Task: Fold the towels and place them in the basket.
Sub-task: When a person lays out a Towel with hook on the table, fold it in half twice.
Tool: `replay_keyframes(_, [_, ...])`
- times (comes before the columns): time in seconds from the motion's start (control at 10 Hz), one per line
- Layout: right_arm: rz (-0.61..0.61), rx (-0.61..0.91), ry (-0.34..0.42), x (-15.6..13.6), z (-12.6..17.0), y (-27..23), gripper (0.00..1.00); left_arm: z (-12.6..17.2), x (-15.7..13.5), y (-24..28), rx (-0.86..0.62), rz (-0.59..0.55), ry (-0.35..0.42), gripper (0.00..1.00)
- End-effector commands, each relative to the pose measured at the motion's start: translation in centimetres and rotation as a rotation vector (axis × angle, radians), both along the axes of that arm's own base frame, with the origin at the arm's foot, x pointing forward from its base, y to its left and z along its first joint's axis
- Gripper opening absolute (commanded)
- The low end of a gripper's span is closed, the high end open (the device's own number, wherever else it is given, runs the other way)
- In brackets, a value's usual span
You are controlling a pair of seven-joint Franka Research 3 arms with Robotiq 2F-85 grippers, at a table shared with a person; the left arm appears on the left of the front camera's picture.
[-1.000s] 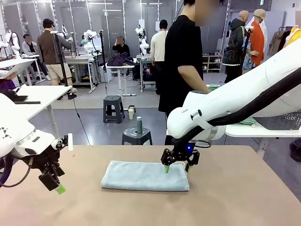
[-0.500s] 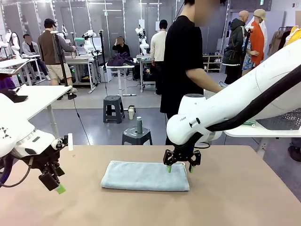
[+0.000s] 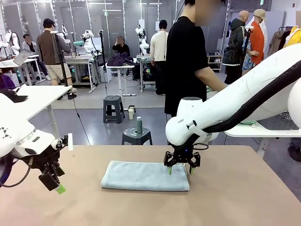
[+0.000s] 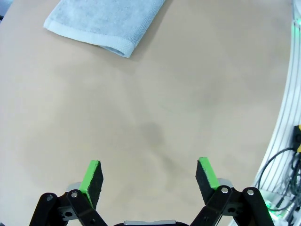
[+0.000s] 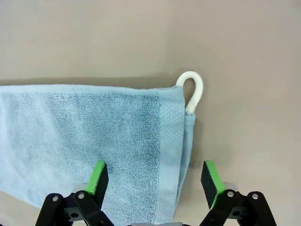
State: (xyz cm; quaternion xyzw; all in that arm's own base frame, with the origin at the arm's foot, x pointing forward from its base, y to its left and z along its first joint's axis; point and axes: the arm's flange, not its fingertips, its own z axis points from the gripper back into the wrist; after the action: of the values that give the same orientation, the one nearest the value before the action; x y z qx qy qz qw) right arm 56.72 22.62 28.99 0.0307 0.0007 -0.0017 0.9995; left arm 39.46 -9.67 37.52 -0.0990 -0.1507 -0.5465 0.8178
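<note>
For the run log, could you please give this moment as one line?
towel: folded, on table | right tool: open over its end | left tool: open, empty

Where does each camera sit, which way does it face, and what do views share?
Front view: fixed between the arms, faces across the table at the person; left end effector and right end effector show.
Left wrist view: on that wrist, faces down at the table; its open end effector shows.
Right wrist view: on that wrist, faces down at the towel and its white loop; its open end effector shows.
All three share the towel.
</note>
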Motion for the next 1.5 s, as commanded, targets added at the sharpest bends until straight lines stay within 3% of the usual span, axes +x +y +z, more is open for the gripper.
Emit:
replay_keyframes(0.0, [-0.032, -0.003, 0.026, 0.6, -0.4, 0.5, 1.00, 0.1, 0.1, 0.1, 0.014, 0.005, -0.004, 1.00])
replay_keyframes(0.1, [-0.013, 0.015, 0.034, 0.6, -0.6, 0.5, 0.87, 0.1, 0.1, 0.1, 0.014, 0.005, -0.004, 1.00])
replay_keyframes(0.3, [0.002, 0.007, 0.039, 0.7, -0.6, 0.3, 0.35, 0.1, 0.1, 0.1, 0.014, 0.005, -0.004, 1.00])
replay_keyframes(0.4, [0.004, 0.008, 0.050, 0.8, -0.9, 0.3, 0.04, 0.1, 0.1, 0.1, 0.014, 0.005, -0.004, 1.00])
replay_keyframes(0.9, [0.010, -0.017, 0.048, 0.9, -0.2, 0.5, 0.00, 0.1, 0.1, 0.1, 0.014, 0.005, -0.004, 1.00])
replay_keyframes(1.4, [0.052, -0.067, -0.008, 0.0, 4.1, -0.1, 0.00, 0.1, 0.1, 0.1, 0.014, 0.005, -0.004, 1.00])
